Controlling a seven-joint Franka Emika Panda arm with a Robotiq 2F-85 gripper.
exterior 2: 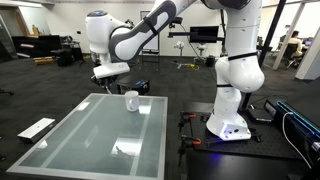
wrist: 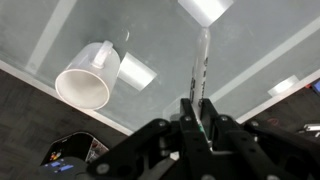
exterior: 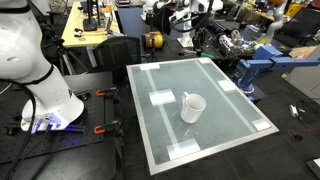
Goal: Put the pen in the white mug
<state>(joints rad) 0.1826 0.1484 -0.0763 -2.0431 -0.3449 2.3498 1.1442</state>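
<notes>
The white mug (exterior: 192, 107) stands upright on the glass-topped table (exterior: 230, 130), with its handle to one side. It also shows in the other exterior view (exterior 2: 131, 101) and in the wrist view (wrist: 88, 78), open mouth facing the camera. My gripper (wrist: 197, 108) is shut on the pen (wrist: 201, 60), a thin pale greenish stick that sticks out past the fingertips. The gripper hangs above the table, to one side of the mug and apart from it (exterior 2: 110, 72). The pen is visible as a thin stick in one exterior view but can't be made out in the other.
White tape patches mark the glass, one next to the mug (exterior: 160, 98) and one near a corner (exterior: 185, 150). The robot base (exterior 2: 230, 120) stands beside the table. Cluttered benches (exterior: 90, 30) and a blue frame (exterior: 255, 65) lie beyond the table's far edge.
</notes>
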